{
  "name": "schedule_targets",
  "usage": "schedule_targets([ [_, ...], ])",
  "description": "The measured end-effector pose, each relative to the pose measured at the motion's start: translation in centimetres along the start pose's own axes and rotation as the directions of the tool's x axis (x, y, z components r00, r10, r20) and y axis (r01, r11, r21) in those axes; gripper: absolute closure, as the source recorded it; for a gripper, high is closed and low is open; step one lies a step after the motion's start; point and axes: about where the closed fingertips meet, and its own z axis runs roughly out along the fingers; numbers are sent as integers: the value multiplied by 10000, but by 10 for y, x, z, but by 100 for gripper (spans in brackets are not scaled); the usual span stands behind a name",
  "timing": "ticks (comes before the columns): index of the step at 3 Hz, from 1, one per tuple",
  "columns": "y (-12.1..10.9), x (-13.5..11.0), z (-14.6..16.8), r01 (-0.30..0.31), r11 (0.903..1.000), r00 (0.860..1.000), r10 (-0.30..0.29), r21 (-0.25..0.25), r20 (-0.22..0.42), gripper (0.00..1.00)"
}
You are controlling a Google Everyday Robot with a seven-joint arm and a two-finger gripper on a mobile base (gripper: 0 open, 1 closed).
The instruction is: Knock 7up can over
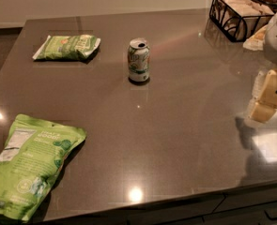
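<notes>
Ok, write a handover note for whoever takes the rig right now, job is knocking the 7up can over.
Gripper: at the table's right edge, far from the can.
Can: upright, mid-table toward the back, nothing touching it.
Done: nothing yet.
Left: reach left across to the can and tip it.
Also there: bag left of the can, bag front left, basket back right.

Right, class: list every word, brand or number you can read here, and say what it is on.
None can be read.
Can: label blurred.
Far bag: print blurred.
Near bag: print blurred.
Tool, at the right edge: no writing visible.
</notes>
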Motion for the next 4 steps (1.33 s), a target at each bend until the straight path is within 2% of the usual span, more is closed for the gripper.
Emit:
schedule_targets([
  [1, 0, 0, 0, 0, 10000, 10000, 0, 2, 1, 0],
  [2, -8, -5, 1, -265, 9996, 9994, 265, 1, 238, 0],
  [3, -17, -23, 11, -689, 9974, 9941, 669, 203, 849, 0],
  [4, -40, -50, 26, -1214, 9912, 9777, 1102, 530, 1785, 0],
])
